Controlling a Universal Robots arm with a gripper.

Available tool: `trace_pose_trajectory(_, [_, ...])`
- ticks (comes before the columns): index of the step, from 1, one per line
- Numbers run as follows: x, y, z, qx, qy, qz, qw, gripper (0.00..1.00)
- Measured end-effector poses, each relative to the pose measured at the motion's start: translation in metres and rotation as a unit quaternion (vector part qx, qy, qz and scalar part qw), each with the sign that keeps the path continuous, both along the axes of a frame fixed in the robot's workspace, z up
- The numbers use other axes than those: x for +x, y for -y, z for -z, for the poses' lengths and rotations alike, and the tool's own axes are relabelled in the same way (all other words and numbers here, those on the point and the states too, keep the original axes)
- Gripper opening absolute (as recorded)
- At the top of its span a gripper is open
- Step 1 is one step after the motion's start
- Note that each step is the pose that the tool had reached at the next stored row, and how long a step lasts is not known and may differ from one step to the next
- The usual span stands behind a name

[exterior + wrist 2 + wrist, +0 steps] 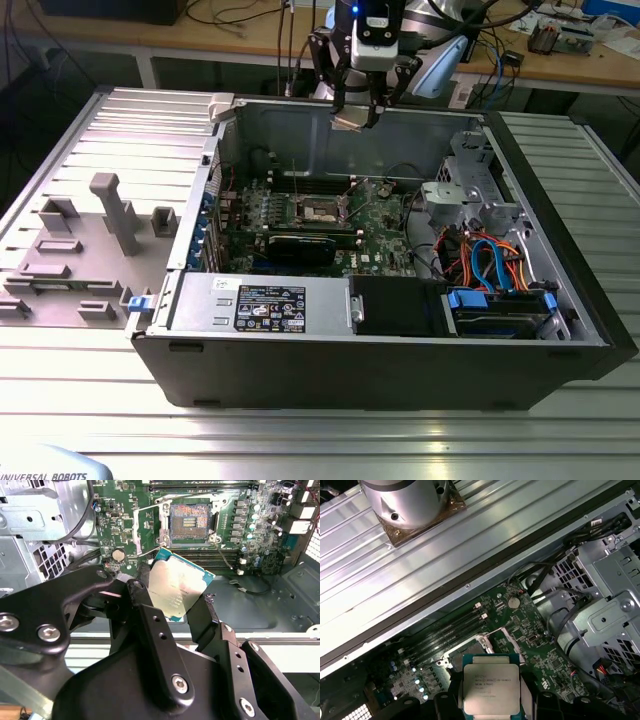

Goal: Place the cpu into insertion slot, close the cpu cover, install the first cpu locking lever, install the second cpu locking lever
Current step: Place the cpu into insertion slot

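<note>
One hand grips one cpu, apart from one insertion slot.

Your hand hangs above the far wall of the open computer case, its fingers clamped on the cpu, a pale silvery piece. Down inside, well apart from it, the insertion slot shows its dark centre on the green board, near a black card. The case lies on the ribbed counter.
</note>
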State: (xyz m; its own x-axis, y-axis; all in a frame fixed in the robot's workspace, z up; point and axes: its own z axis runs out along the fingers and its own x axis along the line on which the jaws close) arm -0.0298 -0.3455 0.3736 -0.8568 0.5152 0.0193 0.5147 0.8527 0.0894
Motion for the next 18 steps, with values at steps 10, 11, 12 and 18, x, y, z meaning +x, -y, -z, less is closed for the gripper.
trace_pose_trajectory(10, [0.0000,0.0000,0.0004,0.0000,0.0000,0.050,0.9988,0.54])
trace_pose_trajectory(11, [0.0000,0.0000,0.0004,-0.0001,0.0000,0.055,0.9985,0.54])
trace_pose_trajectory(12, [0.0000,0.0000,0.0004,-0.0001,-0.0001,0.056,0.9985,0.54])
trace_pose_trajectory(18, [0.0000,-0.0001,0.0006,0.0011,-0.0001,0.066,0.9978,0.54])
